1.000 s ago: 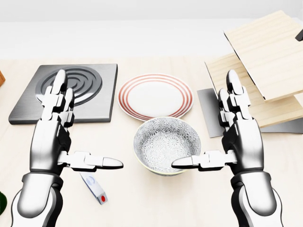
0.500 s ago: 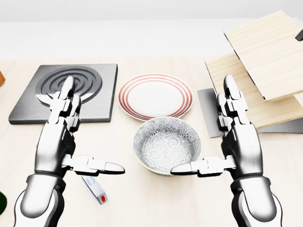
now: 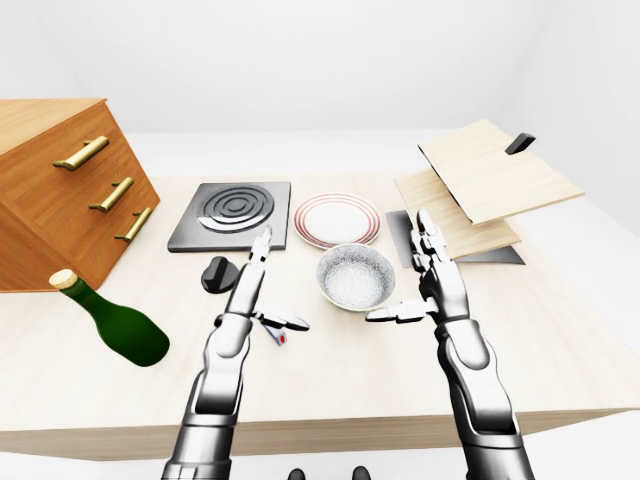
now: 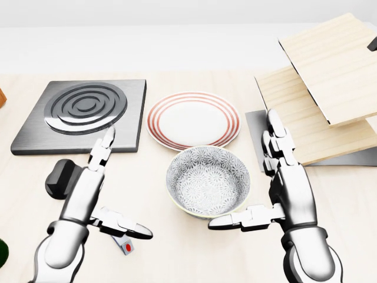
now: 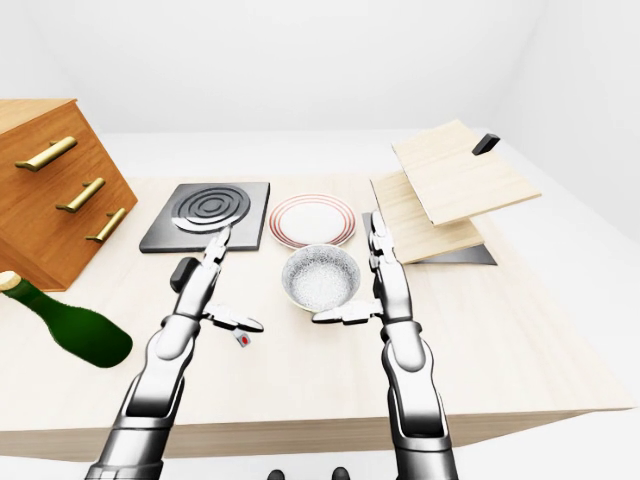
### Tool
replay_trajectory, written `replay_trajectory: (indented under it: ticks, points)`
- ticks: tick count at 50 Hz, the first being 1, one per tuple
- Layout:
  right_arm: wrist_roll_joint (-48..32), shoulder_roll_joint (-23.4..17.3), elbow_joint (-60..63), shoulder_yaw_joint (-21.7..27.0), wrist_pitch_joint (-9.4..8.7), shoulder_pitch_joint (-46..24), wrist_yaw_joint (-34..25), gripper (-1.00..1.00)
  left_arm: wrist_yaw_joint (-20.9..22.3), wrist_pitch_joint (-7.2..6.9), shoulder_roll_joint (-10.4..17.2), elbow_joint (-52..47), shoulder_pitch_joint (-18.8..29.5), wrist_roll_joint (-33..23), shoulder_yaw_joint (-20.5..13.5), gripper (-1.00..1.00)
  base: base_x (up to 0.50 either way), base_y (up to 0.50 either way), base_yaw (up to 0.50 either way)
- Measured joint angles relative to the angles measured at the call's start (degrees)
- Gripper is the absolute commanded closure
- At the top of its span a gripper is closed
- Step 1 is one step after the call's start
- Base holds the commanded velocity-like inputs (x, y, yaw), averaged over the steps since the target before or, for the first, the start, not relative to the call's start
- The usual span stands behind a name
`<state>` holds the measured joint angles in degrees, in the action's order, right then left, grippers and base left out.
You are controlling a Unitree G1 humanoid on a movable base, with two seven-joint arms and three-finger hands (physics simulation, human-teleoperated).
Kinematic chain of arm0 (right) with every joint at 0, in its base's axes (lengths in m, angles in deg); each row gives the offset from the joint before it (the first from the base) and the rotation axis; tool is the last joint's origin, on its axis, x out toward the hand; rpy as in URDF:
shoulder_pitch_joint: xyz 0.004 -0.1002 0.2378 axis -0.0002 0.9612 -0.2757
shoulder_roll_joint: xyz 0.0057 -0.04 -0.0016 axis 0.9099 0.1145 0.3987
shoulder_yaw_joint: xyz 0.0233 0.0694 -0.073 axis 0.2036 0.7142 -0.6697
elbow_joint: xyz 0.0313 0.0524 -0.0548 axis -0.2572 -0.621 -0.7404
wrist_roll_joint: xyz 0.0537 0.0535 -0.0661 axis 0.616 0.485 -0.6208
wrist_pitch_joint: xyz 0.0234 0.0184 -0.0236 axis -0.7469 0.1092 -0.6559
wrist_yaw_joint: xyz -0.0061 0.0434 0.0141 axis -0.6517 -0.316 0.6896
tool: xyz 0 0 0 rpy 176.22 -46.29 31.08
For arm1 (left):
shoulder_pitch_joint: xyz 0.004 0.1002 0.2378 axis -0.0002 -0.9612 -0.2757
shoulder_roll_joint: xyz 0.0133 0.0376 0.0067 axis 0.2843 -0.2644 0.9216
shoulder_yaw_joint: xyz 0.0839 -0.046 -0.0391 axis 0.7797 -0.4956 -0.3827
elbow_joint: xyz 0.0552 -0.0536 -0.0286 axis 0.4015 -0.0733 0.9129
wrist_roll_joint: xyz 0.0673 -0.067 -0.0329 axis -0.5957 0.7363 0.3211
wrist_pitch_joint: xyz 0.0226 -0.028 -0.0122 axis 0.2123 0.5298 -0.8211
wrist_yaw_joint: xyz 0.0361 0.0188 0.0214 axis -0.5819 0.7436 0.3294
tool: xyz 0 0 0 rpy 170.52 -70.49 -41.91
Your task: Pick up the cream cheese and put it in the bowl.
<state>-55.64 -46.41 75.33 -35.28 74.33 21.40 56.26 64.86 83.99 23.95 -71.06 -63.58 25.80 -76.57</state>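
The cream cheese (image 4: 124,243) is a small white pack with a red dot. It lies flat on the light wooden table, left of and below the bowl in the head view, partly hidden under my left thumb. The patterned grey-white bowl (image 4: 207,154) stands empty and upright at the middle. My left hand (image 4: 127,185) is open, fingers stretched up the view, thumb just over the pack. My right hand (image 4: 242,171) is open and empty, right of the bowl, thumb pointing under the bowl's lower rim.
A red-ringed plate (image 4: 192,119) lies above the bowl, a dark stove burner (image 4: 82,112) to its left. A small black object (image 4: 60,177) sits left of my left hand. Tilted wooden boards (image 4: 330,76) stand at right. A green bottle (image 3: 115,320) and drawer cabinet (image 3: 60,190) are far left.
My left hand has dropped lower and turned edge-on over the cream cheese, uncovering the small black object. My right hand has sunk slightly. The camera has not moved.
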Motion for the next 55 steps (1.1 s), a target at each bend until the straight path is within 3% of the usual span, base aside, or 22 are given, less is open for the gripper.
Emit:
replay_trajectory:
  ticks: [16, 28, 30, 31, 33, 38, 40, 45, 48, 51, 54, 55]
  points:
    - [0.06, -0.11, -0.43, 0.33, 0.00, 0.02, -0.18, -1.00, -0.08, 0.00, 0.34, 5.87, -0.97, -17.47, 2.04, -1.00, 0.00, 0.00, 0.00]
    - [0.08, -0.13, -0.85, 0.36, 0.00, -0.06, -0.15, -1.00, -1.06, 0.00, 0.54, 9.25, -2.76, -23.86, 2.25, -1.00, 0.00, 0.00, 0.00]
    - [0.10, -0.14, -0.94, 0.38, 0.00, -0.06, -0.15, -1.00, -1.25, 0.00, 0.58, 9.89, -2.74, -24.39, 2.20, -0.89, 0.00, 0.00, 0.00]
    - [0.12, -0.15, -1.02, 0.40, 0.00, -0.07, -0.16, -1.00, -1.35, 0.00, 0.60, 10.24, -2.71, -24.63, 2.20, -0.65, 0.00, 0.00, 0.00]
    - [0.17, -0.16, -1.20, 0.46, 0.00, -0.08, -0.17, -1.00, -1.53, 0.00, 0.65, 10.85, -2.64, -25.05, 2.17, -0.42, 0.00, 0.00, 0.00]
    - [0.28, -0.21, -1.72, 0.56, 0.00, -0.11, -0.19, -1.00, -2.55, 0.00, 0.80, 11.82, -1.84, -26.16, 1.94, -0.28, 0.00, 0.00, 0.00]
    - [0.32, -0.22, -1.86, 0.58, 0.00, -0.12, -0.19, -1.00, -2.66, 0.00, 0.77, 12.15, -1.62, -26.30, 1.94, -0.06, 0.00, 0.00, 0.00]
    - [0.45, -0.25, -2.27, 0.68, 0.00, -0.21, -0.18, -1.00, -2.97, 0.00, 0.74, 13.32, -0.75, -26.22, 1.92, -0.02, 0.00, 0.00, 0.00]
    - [0.56, -0.29, -2.58, 0.77, 0.00, -0.30, -0.17, -1.00, -3.27, 0.00, 0.77, 14.06, -0.13, -26.15, 1.82, 0.11, 0.00, 0.00, 0.00]
    - [0.66, -0.32, -2.75, 0.82, 0.00, -0.30, -0.18, -1.00, -3.48, 0.01, 0.78, 14.88, 0.32, -26.06, 1.89, 0.46, 0.00, 0.00, 0.00]
    - [0.72, -0.34, -2.82, 0.85, 0.00, -0.27, -0.18, -1.00, -3.87, 0.00, 0.92, 15.78, 0.61, -26.54, 1.80, 0.94, 0.00, 0.00, 0.00]
    - [0.74, -0.34, -2.86, 0.85, 0.00, -0.26, -0.18, -1.00, -4.00, 0.00, 0.97, 16.01, 0.69, -26.72, 1.75, 1.00, 0.00, 0.00, 0.00]
